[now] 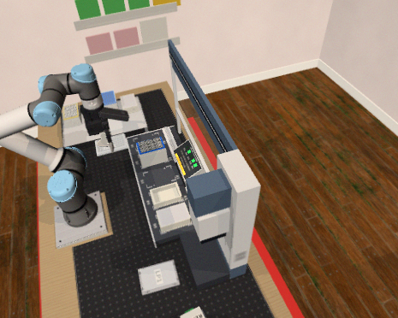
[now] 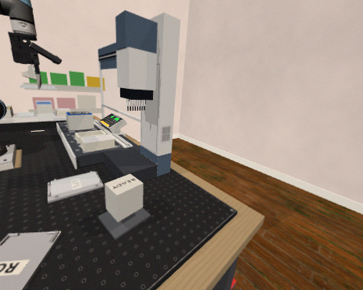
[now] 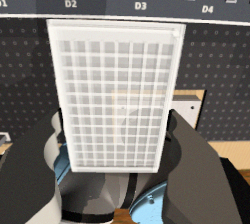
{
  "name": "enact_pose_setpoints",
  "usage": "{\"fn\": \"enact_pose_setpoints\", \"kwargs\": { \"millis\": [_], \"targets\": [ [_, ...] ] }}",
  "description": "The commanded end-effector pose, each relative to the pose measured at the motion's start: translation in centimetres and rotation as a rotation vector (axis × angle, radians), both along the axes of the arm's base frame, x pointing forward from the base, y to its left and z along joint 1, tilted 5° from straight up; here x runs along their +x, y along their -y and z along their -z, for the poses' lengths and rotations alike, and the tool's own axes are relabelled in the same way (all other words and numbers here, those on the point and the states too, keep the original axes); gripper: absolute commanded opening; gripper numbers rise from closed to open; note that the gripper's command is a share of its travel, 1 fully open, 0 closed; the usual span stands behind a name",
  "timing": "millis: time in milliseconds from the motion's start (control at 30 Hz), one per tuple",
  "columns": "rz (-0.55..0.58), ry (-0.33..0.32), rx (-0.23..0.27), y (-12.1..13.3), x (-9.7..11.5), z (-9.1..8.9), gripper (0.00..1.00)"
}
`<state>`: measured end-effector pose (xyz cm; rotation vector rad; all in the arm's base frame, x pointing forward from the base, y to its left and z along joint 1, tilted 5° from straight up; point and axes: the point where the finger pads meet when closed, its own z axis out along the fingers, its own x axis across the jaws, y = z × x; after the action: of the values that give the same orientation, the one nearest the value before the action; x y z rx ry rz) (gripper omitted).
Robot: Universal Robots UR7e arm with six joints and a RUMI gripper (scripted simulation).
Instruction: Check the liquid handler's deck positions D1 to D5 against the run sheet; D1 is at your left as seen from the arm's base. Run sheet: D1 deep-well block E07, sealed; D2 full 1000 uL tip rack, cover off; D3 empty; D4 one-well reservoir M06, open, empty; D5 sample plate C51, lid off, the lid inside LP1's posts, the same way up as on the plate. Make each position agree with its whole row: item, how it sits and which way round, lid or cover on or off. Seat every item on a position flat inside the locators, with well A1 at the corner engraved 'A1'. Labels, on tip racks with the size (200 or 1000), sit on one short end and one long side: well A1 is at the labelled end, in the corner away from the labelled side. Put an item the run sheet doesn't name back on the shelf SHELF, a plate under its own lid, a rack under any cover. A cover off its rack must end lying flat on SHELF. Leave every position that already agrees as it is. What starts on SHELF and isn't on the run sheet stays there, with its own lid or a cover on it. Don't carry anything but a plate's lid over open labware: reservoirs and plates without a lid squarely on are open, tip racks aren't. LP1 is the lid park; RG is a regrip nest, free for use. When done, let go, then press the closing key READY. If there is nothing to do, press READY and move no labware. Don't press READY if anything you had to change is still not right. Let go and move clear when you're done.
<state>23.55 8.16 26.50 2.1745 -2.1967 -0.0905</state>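
Note:
My gripper (image 3: 116, 109) is shut on the long sides of a white gridded well block (image 3: 116, 95). In the top view the gripper (image 1: 103, 144) holds the block (image 1: 111, 144) in the air between the shelf SHELF (image 1: 102, 120) and the far end of the deck (image 1: 163, 183). In the exterior view the gripper (image 2: 36, 72) is high at the far left. The deck carries a blue-rimmed tip rack (image 1: 151, 145) near its far end, then a bare position, an open reservoir (image 1: 166, 193) and a white plate (image 1: 174, 217). The wrist view shows the deck's labelled edge (image 3: 136, 6) ahead.
SHELF holds a blue-topped item (image 1: 108, 97), a white item (image 1: 129, 102) and a yellowish rack (image 1: 71, 111). The liquid handler's tower and head (image 1: 220, 211) stand over the deck's near end. The LP1 plate (image 1: 158, 277), the RG nest (image 2: 11, 266) and the READY key (image 2: 123, 198) lie nearer.

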Motion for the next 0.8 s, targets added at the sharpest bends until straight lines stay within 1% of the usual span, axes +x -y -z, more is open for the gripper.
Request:
{"fn": "enact_pose_setpoints", "kwargs": {
  "millis": [0, 100, 367, 767],
  "targets": [
    [-0.005, -0.004, 0.005, 3.0, -0.1, 0.2, 0.00],
    [-0.005, -0.004, 0.005, 4.3, -0.1, 0.2, 0.00],
    [-0.005, -0.003, 0.006, 4.2, 0.0, 0.2, 0.00],
    [-0.007, 0.000, 0.005, 4.1, 6.1, 0.5, 0.00]
  ]
}}
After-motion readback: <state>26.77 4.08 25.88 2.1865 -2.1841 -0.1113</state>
